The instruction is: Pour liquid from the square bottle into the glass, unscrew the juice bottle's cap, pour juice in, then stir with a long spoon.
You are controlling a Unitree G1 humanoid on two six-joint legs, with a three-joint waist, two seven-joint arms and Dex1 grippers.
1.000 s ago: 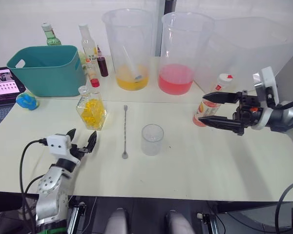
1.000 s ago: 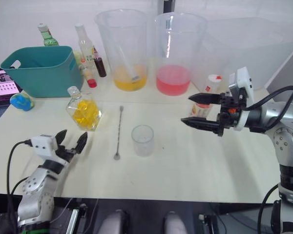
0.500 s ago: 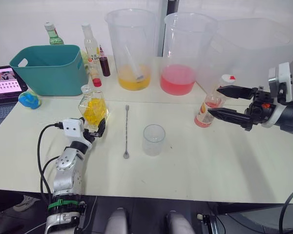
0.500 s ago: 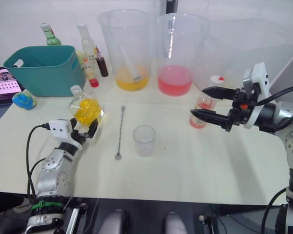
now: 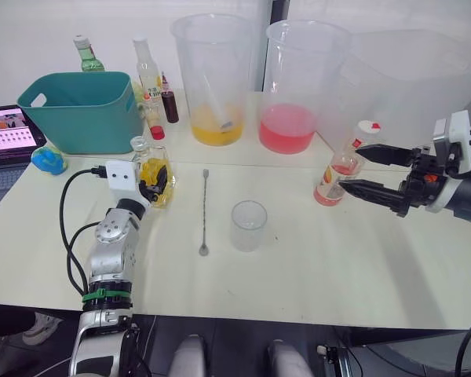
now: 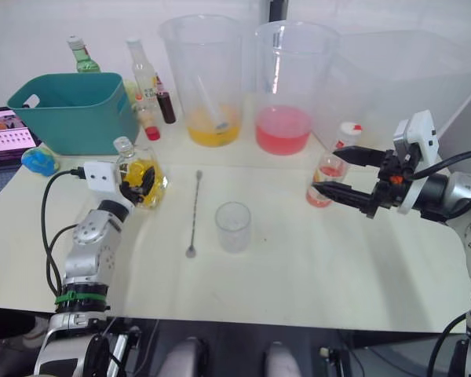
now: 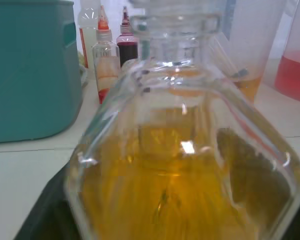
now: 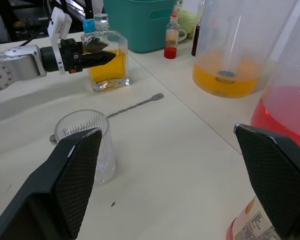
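Now: square bottle framed by the left gripper, juice bottle near open right fingers

Yellow liquid is seen in the square bottle, which stands upright on the table. The left gripper is set around the bottle's body, a dark finger showing on each side in the left wrist view; whether the pads press the glass cannot be told. The glass stands empty near the table's middle, at about 4 o'clock from the square bottle. The long spoon lies flat between them, bowl toward the near edge. At about 2 o'clock from the glass, the juice bottle holds pink-red liquid low down, and the juice bottle's cap is on it. The right gripper is spread wide, its fingers near the juice bottle without visible contact. Behind, one beaker holds orange liquid and another beaker pink.
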